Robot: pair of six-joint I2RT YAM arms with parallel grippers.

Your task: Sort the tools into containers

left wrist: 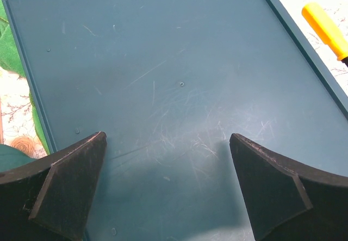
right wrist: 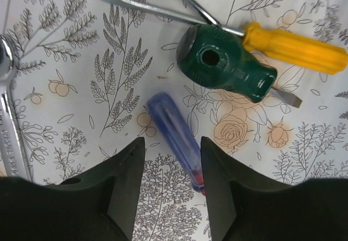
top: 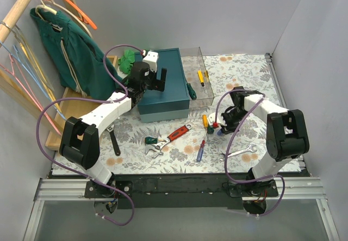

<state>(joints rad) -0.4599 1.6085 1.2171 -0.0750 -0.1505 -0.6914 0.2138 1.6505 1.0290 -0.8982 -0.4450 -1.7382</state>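
My left gripper [top: 158,79] is open and empty, hovering over the big teal box [top: 163,88]; its wrist view shows only the scratched teal surface [left wrist: 179,83] between the jaws [left wrist: 168,143]. The clear box [top: 197,67] beside it holds a yellow-handled screwdriver [top: 200,78] [left wrist: 325,29] and a green-handled one [top: 191,92]. My right gripper [top: 222,125] is open and low over the table, its jaws either side of a blue-handled screwdriver [right wrist: 174,135] without gripping it [right wrist: 173,159]. Just beyond lie a green-handled screwdriver [right wrist: 225,69] and a yellow-handled one [right wrist: 296,48].
On the floral table lie a red-handled adjustable wrench [top: 178,133], a green-handled tool [top: 150,140], a long blue screwdriver [top: 200,152], a silver spanner [top: 242,152] [right wrist: 8,121] and a black wrench [top: 115,142]. Green cloth [top: 68,45] and hangers are at the back left.
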